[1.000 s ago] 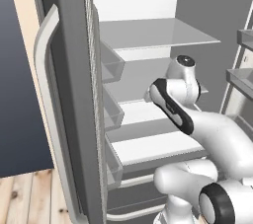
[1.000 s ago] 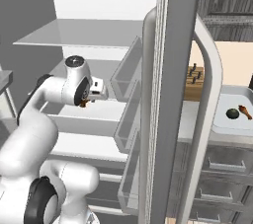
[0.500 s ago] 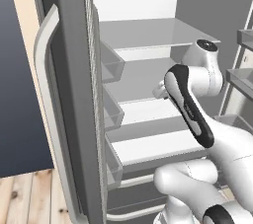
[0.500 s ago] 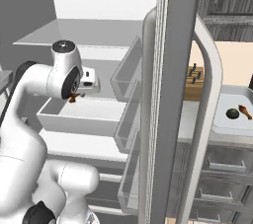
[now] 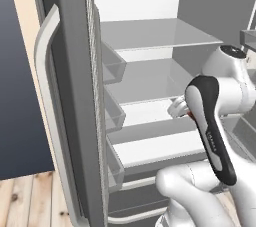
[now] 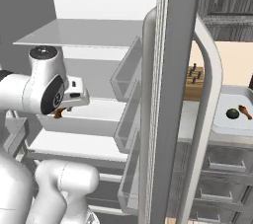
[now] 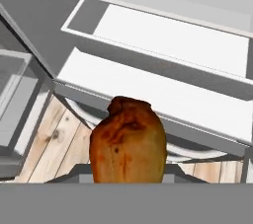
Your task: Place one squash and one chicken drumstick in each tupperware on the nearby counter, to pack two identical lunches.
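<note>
While the gripper (image 6: pixel 60 113) holds a chicken drumstick (image 7: pixel 127 141) between its narrow fingers in front of the open fridge shelves (image 5: pixel 150 116), the risk is a slip; the grip looks shallow — a fast swing toward the white tupperware (image 6: pixel 223 125) could drop it.

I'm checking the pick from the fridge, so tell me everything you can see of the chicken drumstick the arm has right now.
The chicken drumstick is glossy orange-brown with darker browned patches, like roasted skin. In the hand view its thick rounded end fills the lower middle, right at the tool, in front of the fridge's white shelves with wood floor below. The thin bone end is hidden. In the right base view a small brown bit pokes out under the white hand. It appears held in the tool, touching no shelf.
</note>
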Available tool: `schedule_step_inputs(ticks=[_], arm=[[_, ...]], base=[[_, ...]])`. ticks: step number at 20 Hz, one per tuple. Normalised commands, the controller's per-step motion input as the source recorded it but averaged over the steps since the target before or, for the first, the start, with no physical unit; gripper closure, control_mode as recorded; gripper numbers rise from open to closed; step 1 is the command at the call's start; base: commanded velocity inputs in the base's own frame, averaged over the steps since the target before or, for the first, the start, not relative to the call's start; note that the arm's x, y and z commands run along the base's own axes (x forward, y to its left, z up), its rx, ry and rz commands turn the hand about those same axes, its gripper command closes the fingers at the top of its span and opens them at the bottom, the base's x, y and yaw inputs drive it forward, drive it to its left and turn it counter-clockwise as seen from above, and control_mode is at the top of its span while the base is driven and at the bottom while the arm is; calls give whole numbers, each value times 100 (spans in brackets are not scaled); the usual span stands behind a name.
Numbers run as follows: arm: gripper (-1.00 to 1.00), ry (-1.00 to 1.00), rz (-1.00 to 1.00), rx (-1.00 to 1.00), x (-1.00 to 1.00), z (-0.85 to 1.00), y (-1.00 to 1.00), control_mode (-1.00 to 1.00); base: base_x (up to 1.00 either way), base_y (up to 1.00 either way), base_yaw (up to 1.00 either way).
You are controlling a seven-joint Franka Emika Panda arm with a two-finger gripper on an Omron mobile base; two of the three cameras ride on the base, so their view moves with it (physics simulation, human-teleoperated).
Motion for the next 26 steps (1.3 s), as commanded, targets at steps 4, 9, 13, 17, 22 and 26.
schedule_step_inputs(ticks=[4,9,13,17,22,26], arm=[[100,-5,3,-1,-97,0,0,-100],[100,0,0,0,0,0,0,100],[100,0,0,0,0,0,0,100],[100,0,0,0,0,0,0,100],[100,0,0,0,0,0,0,100],[100,0,0,0,0,0,0,100]], base=[[0,0,0],[-90,0,3],[-100,0,3],[-100,-2,2],[-94,-35,0],[-51,-84,0]])
